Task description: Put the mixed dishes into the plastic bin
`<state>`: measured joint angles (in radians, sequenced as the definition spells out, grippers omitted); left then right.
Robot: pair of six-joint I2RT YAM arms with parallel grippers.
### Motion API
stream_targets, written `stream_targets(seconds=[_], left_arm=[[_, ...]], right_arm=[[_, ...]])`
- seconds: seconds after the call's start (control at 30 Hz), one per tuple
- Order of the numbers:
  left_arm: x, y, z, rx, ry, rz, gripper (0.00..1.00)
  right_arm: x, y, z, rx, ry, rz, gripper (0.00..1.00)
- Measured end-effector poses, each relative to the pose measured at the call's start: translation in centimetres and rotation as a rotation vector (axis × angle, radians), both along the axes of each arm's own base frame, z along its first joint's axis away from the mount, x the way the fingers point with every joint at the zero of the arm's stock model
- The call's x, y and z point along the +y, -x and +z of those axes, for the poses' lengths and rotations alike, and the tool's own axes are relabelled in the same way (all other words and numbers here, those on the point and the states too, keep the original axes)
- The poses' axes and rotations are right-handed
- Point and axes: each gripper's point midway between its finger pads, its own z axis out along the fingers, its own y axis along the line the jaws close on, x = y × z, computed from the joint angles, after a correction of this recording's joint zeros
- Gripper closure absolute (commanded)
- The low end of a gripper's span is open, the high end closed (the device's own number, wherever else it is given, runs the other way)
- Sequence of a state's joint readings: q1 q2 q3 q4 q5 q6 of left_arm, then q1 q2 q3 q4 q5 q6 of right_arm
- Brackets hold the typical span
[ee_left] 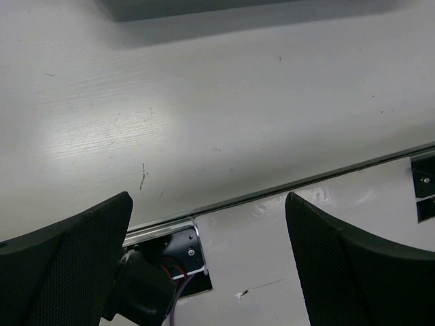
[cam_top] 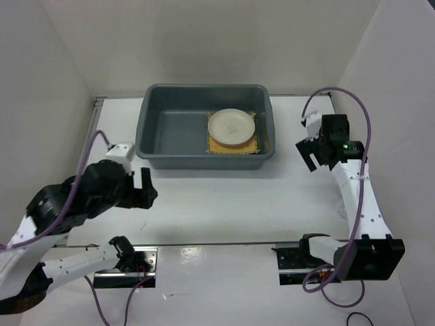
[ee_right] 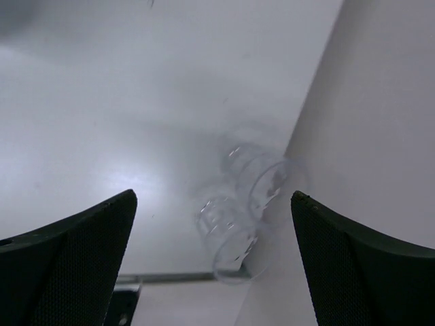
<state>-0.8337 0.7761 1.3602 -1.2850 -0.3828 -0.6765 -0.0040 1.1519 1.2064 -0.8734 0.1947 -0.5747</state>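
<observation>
The dark grey plastic bin (cam_top: 153,129) stands at the back middle of the table. In its right half the cream-white plate (cam_top: 232,126) lies on the yellow-tan bamboo mat (cam_top: 256,147). The pink plate does not show in any view. My left gripper (cam_top: 145,188) is open and empty above the table, in front of the bin's left corner. In the left wrist view (ee_left: 209,200) the table's near edge and the left arm's base show between its fingers (ee_left: 75,265). My right gripper (cam_top: 307,155) is open and empty to the right of the bin. It also shows in the right wrist view (ee_right: 212,197).
Two clear plastic cups stand by the right wall, below my right gripper. White walls close in the left, back and right. The bin's dark edge (ee_left: 204,7) crosses the top of the left wrist view. The arm bases sit at the near edge.
</observation>
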Motion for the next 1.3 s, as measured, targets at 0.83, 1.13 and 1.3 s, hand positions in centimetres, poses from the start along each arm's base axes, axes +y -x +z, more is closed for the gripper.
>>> stream_targets(seconds=[0.83,1.13,1.3], left_arm=[[-2.2,-0.6,-0.5,0.047,-0.03,-0.08,0.01],[-2.2,-1.7,-0.5,0.062,-0.091,-0.044,0.01],[-1.7,-4.0,3.2,-0.043,-0.102,0.044,0.01]], right_arm=[[-9.0,3.1,-14.0,0.34,-0.112,-0.294,0.21],[-9.9,2.9,-16.8,0.404,-0.127,-0.314,1.0],[-9.6,1.6,-14.7,0.363,-0.182,-0.306,1.0]])
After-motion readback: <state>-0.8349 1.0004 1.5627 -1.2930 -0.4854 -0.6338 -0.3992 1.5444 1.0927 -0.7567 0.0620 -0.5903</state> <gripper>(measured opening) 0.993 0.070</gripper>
